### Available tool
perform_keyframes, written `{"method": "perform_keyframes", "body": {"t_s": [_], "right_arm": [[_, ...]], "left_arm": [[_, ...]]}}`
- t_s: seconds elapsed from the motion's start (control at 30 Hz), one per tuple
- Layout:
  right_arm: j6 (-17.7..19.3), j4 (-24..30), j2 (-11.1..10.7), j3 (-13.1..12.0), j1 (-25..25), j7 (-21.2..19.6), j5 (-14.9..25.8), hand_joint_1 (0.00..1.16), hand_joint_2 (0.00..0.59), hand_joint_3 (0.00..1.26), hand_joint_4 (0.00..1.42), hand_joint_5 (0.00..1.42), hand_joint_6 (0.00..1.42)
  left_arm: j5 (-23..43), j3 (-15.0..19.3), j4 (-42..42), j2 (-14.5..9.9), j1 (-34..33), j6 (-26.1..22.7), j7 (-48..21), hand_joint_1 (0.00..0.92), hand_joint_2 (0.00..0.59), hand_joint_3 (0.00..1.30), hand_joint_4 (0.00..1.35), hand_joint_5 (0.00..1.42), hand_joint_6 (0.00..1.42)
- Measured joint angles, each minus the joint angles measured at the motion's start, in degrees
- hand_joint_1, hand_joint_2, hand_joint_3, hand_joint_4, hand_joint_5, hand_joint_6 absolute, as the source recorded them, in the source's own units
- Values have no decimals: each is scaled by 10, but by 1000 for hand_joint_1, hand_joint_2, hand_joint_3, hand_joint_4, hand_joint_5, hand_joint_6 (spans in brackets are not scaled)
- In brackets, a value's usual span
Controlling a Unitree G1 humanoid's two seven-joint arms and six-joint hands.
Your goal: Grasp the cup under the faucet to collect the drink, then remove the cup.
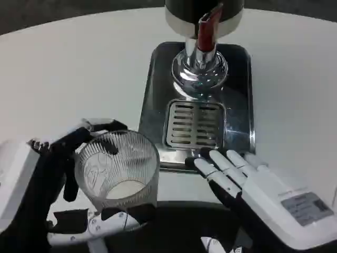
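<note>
White surface carries a steel drip tray at far centre. Clear ribbed cup is held in the air near left, off the tray, just beside its near-left corner, upright. Left hand wraps it, fingers on both its far and near sides, gripping. Faucet with red lever stands over the tray's far end, slotted grate below it. Right hand hovers near right, fingers spread flat, tips above the tray's near edge, holding nothing.
</note>
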State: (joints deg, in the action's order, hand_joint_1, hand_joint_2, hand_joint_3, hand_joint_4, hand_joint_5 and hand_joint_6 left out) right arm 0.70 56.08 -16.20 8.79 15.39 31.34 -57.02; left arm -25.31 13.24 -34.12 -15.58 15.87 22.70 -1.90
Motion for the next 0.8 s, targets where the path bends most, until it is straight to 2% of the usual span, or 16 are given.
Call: {"method": "perform_keyframes", "body": {"t_s": [0.5,0.8], "right_arm": [[0,-3,7,5,-16,7,-2,375,545,65,0,0,0],[-2,-3,7,-3,-16,12,-1,375,545,65,0,0,0]], "left_arm": [[1,2,1,-3,-4,0,0,591,0,972,1090,1268,1424],[2,2,5,-3,-8,0,0,592,0,972,1090,1268,1424]]}}
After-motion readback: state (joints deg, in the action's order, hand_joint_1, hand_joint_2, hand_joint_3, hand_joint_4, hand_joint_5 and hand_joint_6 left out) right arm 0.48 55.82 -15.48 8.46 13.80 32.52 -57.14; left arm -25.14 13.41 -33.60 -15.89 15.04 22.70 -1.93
